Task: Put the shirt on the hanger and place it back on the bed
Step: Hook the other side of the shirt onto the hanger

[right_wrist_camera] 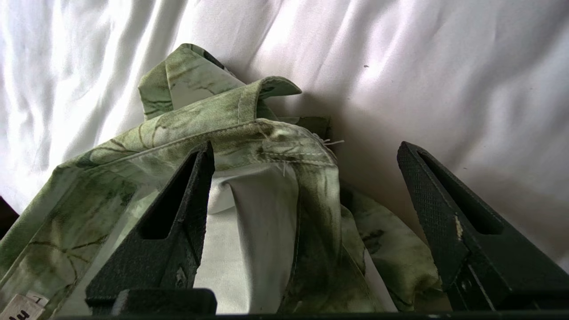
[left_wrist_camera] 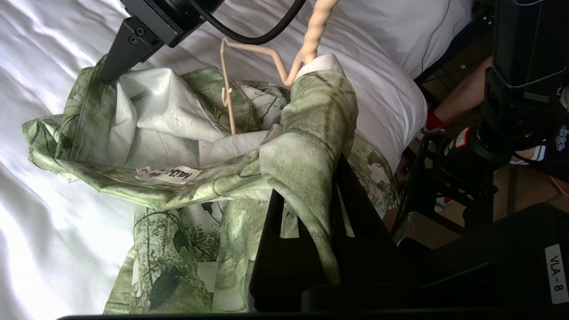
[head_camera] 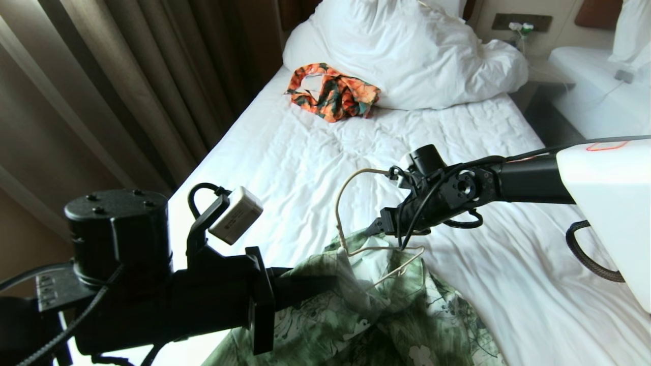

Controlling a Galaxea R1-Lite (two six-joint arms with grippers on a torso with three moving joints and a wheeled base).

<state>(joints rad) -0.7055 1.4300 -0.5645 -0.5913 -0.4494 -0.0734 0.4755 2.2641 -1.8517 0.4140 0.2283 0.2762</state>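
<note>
Glaring white sheet (head_camera: 315,168) (dim curtains (head_camera: 101,101))

A hotel-style twin bedroom. The bed (head_camera: 315,152) carries a wrinkled white sheet and a bunched white duvet (head_camera: 407,56); a second white bed (head_camera: 595,86) stands beside it across a narrow gap. Long brown curtains (head_camera: 117,86) hang along one side, and a wall panel (head_camera: 521,21) sits between the dark headboards.
</note>
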